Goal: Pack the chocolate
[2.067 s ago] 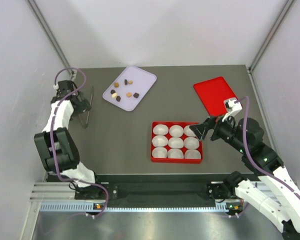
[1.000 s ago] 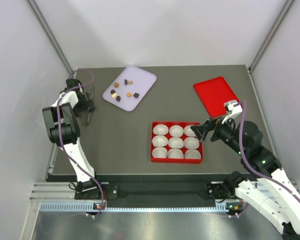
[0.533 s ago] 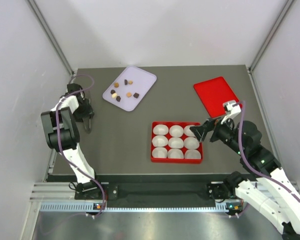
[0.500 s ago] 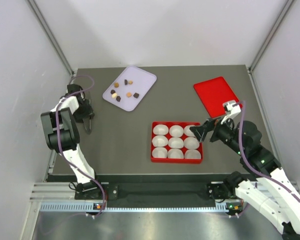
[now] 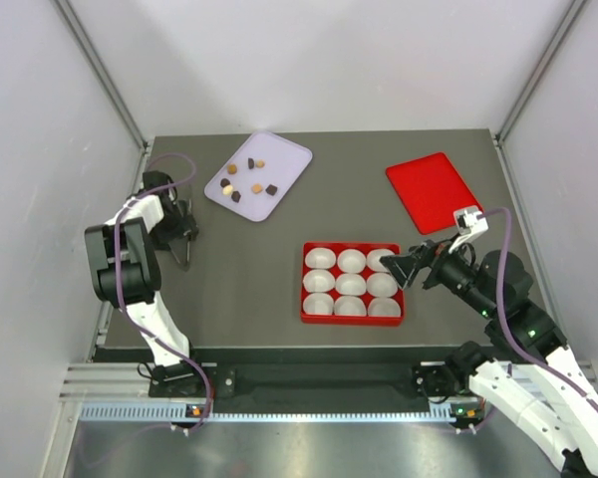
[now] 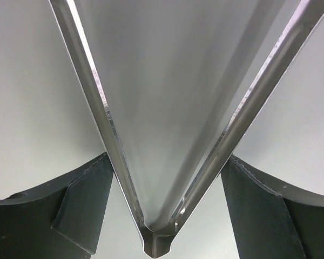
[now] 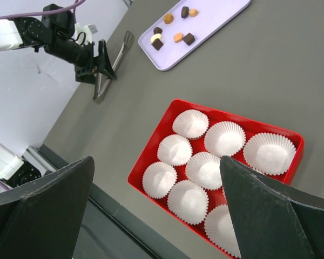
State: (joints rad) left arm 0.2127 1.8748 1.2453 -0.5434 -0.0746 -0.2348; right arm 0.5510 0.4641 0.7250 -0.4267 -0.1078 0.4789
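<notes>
Chocolate [image 5: 257, 187] unmoved on tray [image 5: 289, 154], left tool [image 5: 187, 239] clasping tongs [image 7: 121, 49], shifted nearer

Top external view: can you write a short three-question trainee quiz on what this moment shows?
1. True or false: every white cup in the red box is empty.
2. Where does the chocolate lie? A: on the lavender tray. B: in the red box. C: on the red lid.
3. Which arm's pincer has the tongs between its fingers?
Key: 1 true; 2 A; 3 the left pincer.
</notes>
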